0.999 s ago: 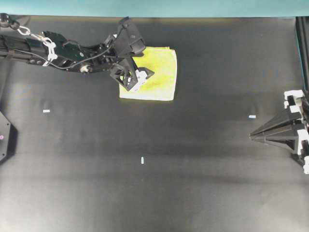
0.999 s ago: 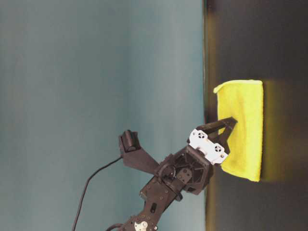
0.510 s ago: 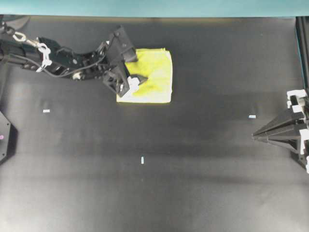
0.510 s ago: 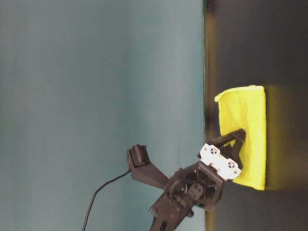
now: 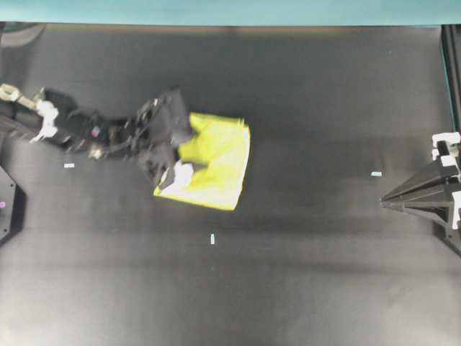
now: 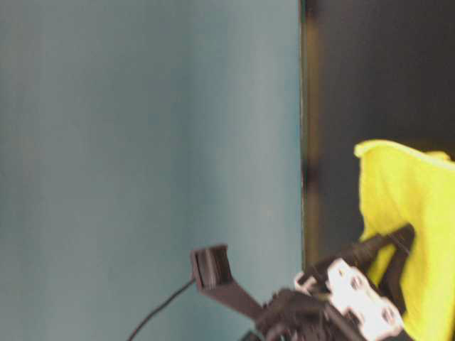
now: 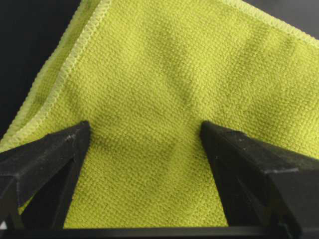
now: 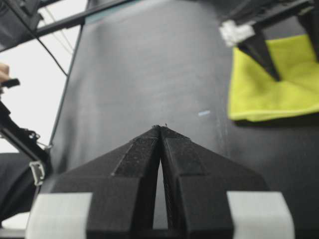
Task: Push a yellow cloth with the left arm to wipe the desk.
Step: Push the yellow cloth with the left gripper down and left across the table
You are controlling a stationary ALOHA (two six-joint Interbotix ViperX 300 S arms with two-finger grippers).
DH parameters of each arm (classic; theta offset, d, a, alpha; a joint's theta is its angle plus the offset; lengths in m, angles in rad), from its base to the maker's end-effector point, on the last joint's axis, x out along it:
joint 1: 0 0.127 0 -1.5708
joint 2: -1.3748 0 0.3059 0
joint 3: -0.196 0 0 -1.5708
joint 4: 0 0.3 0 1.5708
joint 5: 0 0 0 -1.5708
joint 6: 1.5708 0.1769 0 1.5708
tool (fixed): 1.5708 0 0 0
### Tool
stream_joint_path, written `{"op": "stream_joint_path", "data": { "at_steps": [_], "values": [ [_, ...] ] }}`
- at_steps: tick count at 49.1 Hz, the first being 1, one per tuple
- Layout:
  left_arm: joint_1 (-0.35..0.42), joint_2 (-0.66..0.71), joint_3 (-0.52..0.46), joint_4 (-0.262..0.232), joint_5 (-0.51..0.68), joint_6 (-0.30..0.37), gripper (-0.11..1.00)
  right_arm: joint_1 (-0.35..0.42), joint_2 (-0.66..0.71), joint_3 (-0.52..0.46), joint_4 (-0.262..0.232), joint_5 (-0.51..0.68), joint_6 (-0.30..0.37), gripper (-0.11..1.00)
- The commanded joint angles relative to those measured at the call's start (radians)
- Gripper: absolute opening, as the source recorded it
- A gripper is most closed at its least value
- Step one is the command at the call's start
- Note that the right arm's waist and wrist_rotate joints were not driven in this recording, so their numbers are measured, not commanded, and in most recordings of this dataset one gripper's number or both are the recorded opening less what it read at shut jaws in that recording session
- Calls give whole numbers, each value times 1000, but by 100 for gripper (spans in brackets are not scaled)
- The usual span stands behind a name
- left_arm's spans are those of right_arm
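Note:
The yellow cloth (image 5: 216, 155) lies flat on the black desk (image 5: 302, 281), left of the middle, slightly turned. My left gripper (image 5: 193, 170) is open and its two fingertips press down on the cloth's left part. In the left wrist view the cloth (image 7: 164, 69) fills the frame between the spread fingers (image 7: 60, 154), with the left gripper (image 7: 144, 132) resting on the fabric. The table-level view shows the cloth (image 6: 416, 213) and the left gripper (image 6: 394, 249) on it. My right gripper (image 5: 385, 201) is shut and empty at the right edge, far from the cloth (image 8: 279, 84).
Small white tape marks sit on the desk: one (image 5: 212, 238) just in front of the cloth, one (image 5: 376, 174) near the right gripper, one (image 5: 69, 165) at the left. A teal edge (image 5: 230, 11) runs along the back.
My left arm has drawn back to the left and toward the front, dragging the cloth with it; the cloth has turned slightly. The right gripper has drifted a little to the right.

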Motion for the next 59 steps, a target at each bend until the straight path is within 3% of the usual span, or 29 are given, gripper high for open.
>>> {"op": "stream_joint_path", "data": {
  "at_steps": [1, 13, 28, 44, 51, 59],
  "values": [
    [-48, -40, 40, 3, 5, -3, 88, 0, 3, -6, 0, -5, 0, 0],
    [-179, -97, 121, 5, 5, -3, 88, 0, 3, -6, 0, -6, 2, 0],
    [-393, -92, 118, 3, 6, -3, 88, 2, 3, -6, 0, -11, 2, 0],
    [-554, -97, 110, 5, 83, -2, 88, 2, -3, -9, 3, -12, 2, 0],
    [-607, -98, 100, 3, 91, -3, 88, 2, -15, -11, 3, -11, 2, 0],
    [-611, -138, 67, 3, 91, 6, 88, 2, -25, -12, 3, -3, 0, 0]
  ]
}}
